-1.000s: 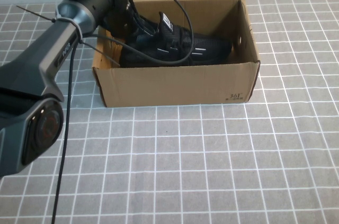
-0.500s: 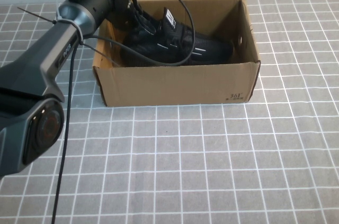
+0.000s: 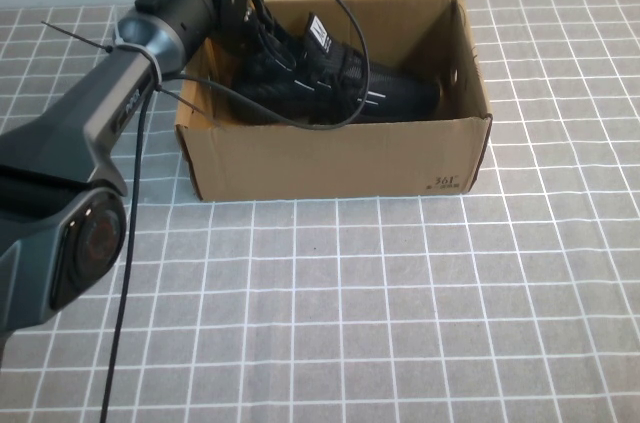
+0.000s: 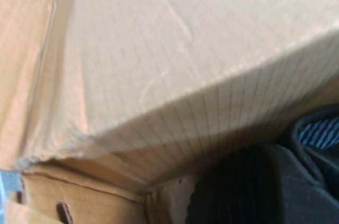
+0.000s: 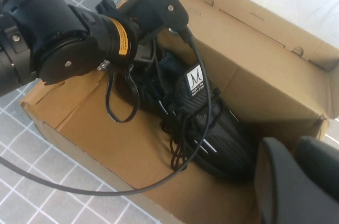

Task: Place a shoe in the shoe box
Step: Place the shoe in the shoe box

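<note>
**Left arm reaches into box, shoe inside**

Shoe box [image 3: 330, 158]: brown corrugated cardboard, standing open on a gray grid-patterned tablecloth [image 3: 400, 303], toward the far side of the table. Small dark print at the lower front corner on the robot's right. Rear flap stands up behind the opening.

Shoe [image 3: 340, 83]: black mesh sneaker lying lengthwise inside the box, toe toward the robot's right, heel end toward the left and raised somewhat. White-marked tongue tab sticks up. Pale dashes visible along its side. In the right wrist view the shoe [image 5: 206, 123] sits along the box floor with its laces loose on top.

Left arm: stretched forward from the near left of the high view, forearm rising diagonally to the box's left rear corner, wrist bent down over the rim. Left gripper [image 3: 262, 43] is inside the box at the shoe's heel end; fingers drawn together on the heel area of the shoe, though the contact itself is masked by the wrist body and a black cable [image 3: 330, 93] looping over the shoe. The left wrist view shows only the inner cardboard wall and a dark edge of the shoe [image 4: 254, 192] up close.

Right gripper [image 5: 296, 181]: held outside the high view, looking down into the box, clear of the shoe; whether its fingers are apart or together, cannot tell.
</note>
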